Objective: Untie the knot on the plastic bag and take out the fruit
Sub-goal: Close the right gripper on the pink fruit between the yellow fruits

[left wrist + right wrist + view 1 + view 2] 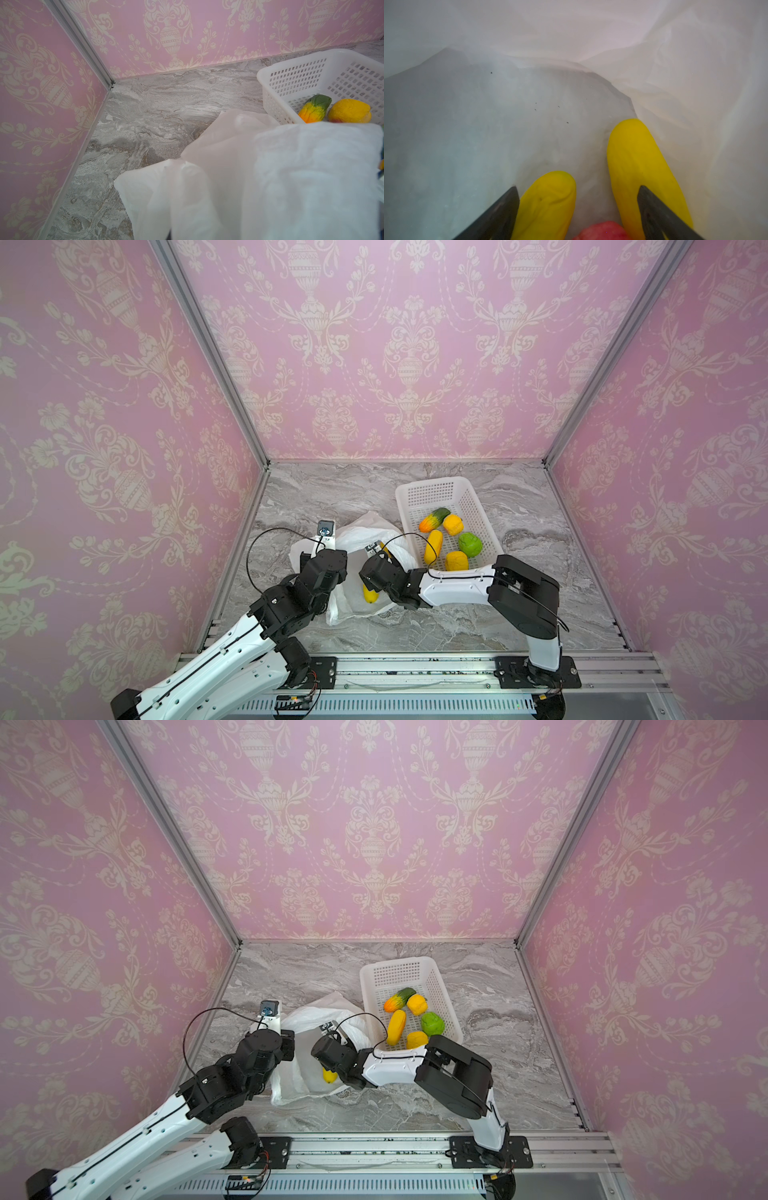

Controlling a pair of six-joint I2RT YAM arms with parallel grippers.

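In both top views the left gripper [306, 561], pressed together on the rim of the plastic bag [365, 531], may let the mouth collapse if the film slips. Left wrist view shows lifted film. Right wrist view: the right gripper [578, 187], spread inside the bag over yellow fruit [548, 203], could snag film.

The left arm [232, 651] and right arm [453, 585] are clad in white covers [465, 593], with black joints [523, 593] and exposed black cables [409, 534].
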